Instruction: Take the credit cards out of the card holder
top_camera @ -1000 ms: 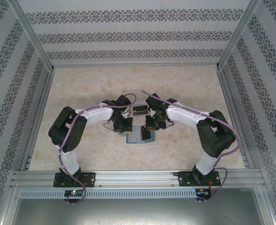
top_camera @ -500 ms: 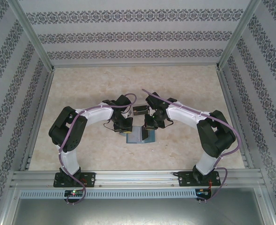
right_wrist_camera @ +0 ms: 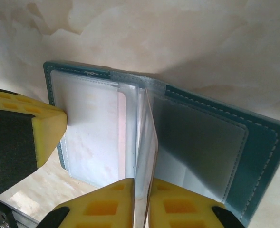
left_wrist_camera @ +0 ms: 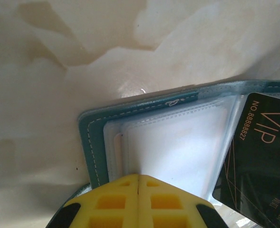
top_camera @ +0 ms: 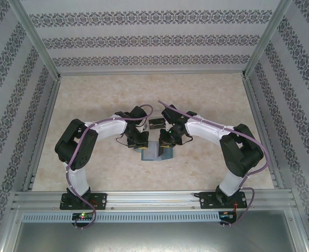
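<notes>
Left gripper (left_wrist_camera: 138,183): I see the yellow fingers pressed together, no gap. Nothing is between them, and the tips are down on the clear sleeves of the card holder's (left_wrist_camera: 94,142) left page, near its left edge. The right wrist view has that same yellow finger (right_wrist_camera: 44,128) sitting on the left page.

Right gripper (right_wrist_camera: 142,192): jaws nearly together, pinching a clear sleeve leaf (right_wrist_camera: 145,137) that stands up from the spine, seen edge-on.

The card holder lies open and flat, teal border with pale stitching, at mid-table on the near half between the two wrists. A black VIP card (left_wrist_camera: 258,156) shows at the right side of the holder, tilted over the clear sleeves. I can't tell if it's inside a sleeve or free.

Room: the table (top_camera: 206,94) is bare marble-look to the far side and out to both sides, up to the metal frame rails (top_camera: 41,131). A small boxy thing (top_camera: 155,124) sits just behind the two wrists, near the holder. The holder's left edge has bare table beside it.
</notes>
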